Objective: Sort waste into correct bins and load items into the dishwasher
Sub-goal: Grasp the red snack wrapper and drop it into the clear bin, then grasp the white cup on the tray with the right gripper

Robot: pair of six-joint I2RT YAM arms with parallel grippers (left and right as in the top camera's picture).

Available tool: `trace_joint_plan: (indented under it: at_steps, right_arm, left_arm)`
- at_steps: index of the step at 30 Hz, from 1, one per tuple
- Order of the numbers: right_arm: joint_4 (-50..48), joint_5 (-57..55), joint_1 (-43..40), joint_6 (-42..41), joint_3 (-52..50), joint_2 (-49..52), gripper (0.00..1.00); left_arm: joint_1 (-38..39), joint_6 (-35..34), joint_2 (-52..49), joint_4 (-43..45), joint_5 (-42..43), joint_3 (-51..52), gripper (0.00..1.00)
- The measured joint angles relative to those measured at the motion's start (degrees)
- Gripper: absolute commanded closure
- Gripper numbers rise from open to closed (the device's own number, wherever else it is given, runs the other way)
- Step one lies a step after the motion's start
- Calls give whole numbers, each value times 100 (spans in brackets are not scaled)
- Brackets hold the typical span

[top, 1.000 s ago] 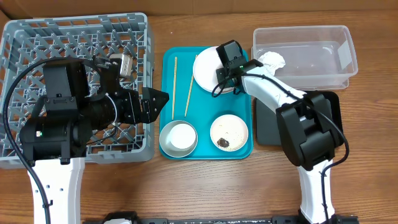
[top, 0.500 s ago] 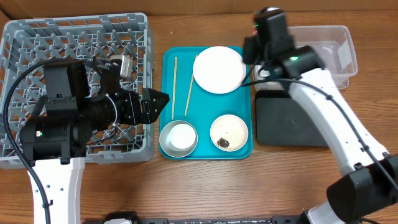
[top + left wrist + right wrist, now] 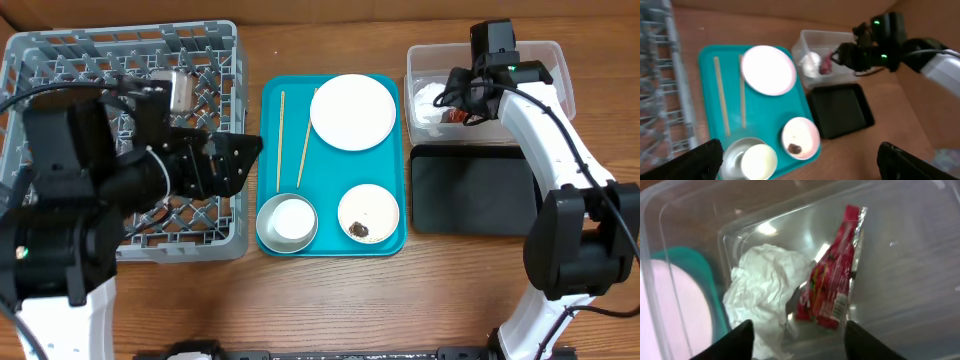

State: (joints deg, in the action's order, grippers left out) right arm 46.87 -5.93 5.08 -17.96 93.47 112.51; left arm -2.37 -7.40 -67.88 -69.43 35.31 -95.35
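Hanging over the clear tub [image 3: 545, 60], the right gripper [image 3: 799, 332] has its fingers spread and nothing between them; the right wrist view shows the red wrapper [image 3: 832, 280] lying loose on the tub floor just beside the white paper wad [image 3: 762, 295], which overhead the arm partly hides. Left gripper [image 3: 250, 155] is splayed wide and holds nothing, at the right edge of the dish rack [image 3: 60, 60] next to the teal tray [image 3: 270, 100] -- plate [image 3: 352, 112], chopsticks [image 3: 281, 140] and the bowl [image 3: 375, 200] with the brown scrap [image 3: 360, 230] sit on that tray; a narrow strip of table [image 3: 330, 300] separates it from the tub and the black tray [image 3: 475, 190].
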Motion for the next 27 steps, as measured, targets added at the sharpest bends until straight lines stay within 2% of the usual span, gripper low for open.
trace_joint_plan:
  at_steps: [4,8,11,14,18,27]
  right_arm:
    - [686,365,59,85,0,-437,38]
    - [1388,916,310,173,9,-1362,38]
    - [1910,1217,846,212,74,-1978,39]
    - [2293,1436,1644,240,116,-2170,40]
    - [2199,1504,2511,87,-175,-1963,49]
    - [756,1340,3794,-328,-1209,-1545,52]
  left_arm:
    - [0,-17,219,-219,-619,-105,0]
    - [0,-70,352,-380,-1189,-116,0]
    - [0,-109,330,-435,-1394,-120,0]
    - [0,-129,238,-514,-1482,-120,0]
    - [0,-131,87,-581,-1528,-120,0]
    - [0,-149,-7,-713,-1545,-120,0]
